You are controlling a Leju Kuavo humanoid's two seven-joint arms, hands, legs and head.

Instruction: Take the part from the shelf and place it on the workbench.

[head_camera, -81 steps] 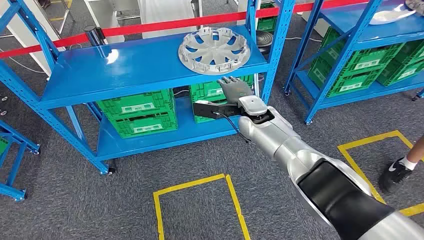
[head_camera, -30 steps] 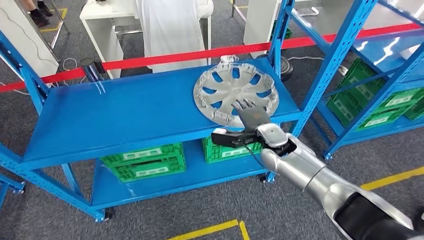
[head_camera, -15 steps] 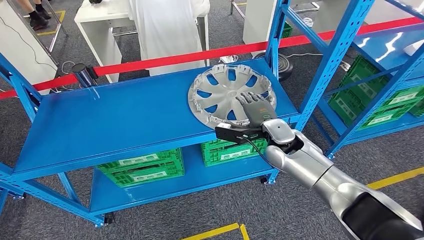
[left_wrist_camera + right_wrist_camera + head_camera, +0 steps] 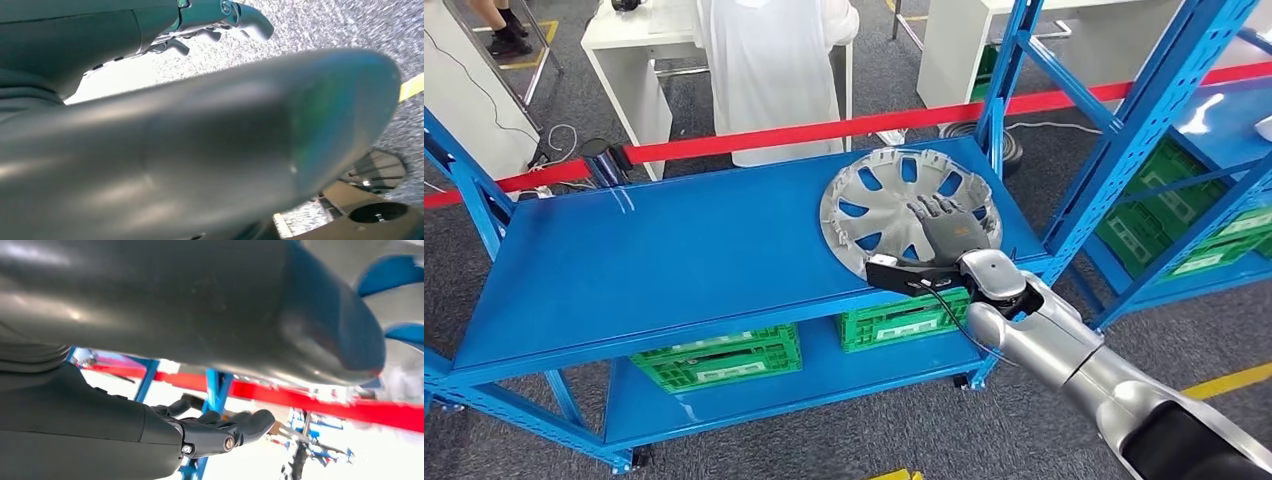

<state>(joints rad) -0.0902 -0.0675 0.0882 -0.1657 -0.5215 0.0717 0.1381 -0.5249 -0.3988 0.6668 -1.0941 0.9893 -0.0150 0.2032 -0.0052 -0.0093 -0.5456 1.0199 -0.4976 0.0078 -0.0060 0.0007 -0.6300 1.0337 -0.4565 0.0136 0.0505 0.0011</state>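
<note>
- Step in hand, by judgement: reaching for the part — not yet gripped.
- Round silver plastic wheel cover with spoke cut-outs (image 4: 911, 217) lying flat at the right end of the blue metal shelf's top deck (image 4: 674, 250), near its front edge.
- Right hand (image 4: 947, 235) laid over the near right part of the cover, dark fingers (image 4: 932, 210) spread and pointing away toward the far side; thumb hidden, so contact with the rim cannot be told. In the right wrist view, fingers (image 4: 235, 427) loosely extended with nothing between them.
- Left hand (image 4: 215, 22) hanging over grey carpet, fingers lightly curled, holding nothing.
- Next move likely calls for closing on the rim or a spoke — a thin, wide disc, apt to tilt or slide off the edge if pinched on one side.
- In the way: blue shelf upright (image 4: 1009, 75) just right of the cover; red barrier tape (image 4: 824, 128) beyond the shelf.
- Around: green plastic crates (image 4: 719, 358) on the lower deck; person in white (image 4: 769, 70) behind the tape by a white table (image 4: 629, 60).
</note>
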